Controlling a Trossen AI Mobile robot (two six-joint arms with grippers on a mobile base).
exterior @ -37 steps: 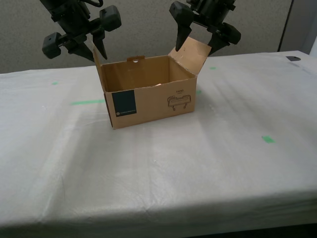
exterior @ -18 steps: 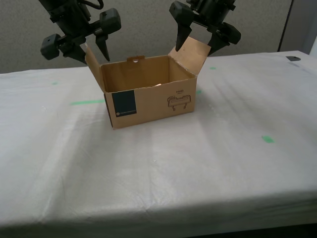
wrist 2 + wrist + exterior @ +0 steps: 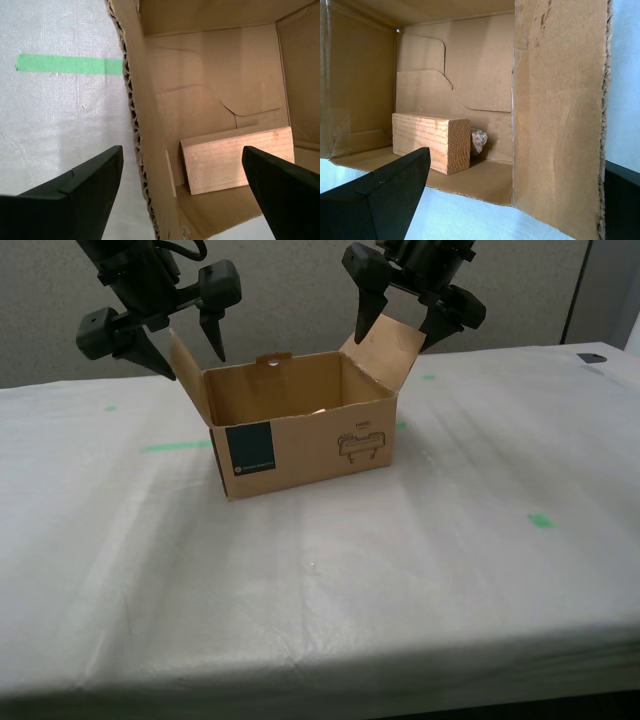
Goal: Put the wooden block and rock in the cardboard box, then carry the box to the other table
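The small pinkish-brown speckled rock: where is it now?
The rock lies on the floor of the brown cardboard box, tucked between the pale wooden block and a box wall.

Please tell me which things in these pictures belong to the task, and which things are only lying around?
Part of the job:
- cardboard box, on the white cloth table
- wooden block, inside the box
- rock, inside the box, beside the block
- my first gripper and my second gripper, open at the box's side flaps

Just there:
- green tape marks
- grey wall

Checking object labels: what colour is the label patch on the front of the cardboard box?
Dark blue, on the cardboard box, patch. Clearest in the exterior view.
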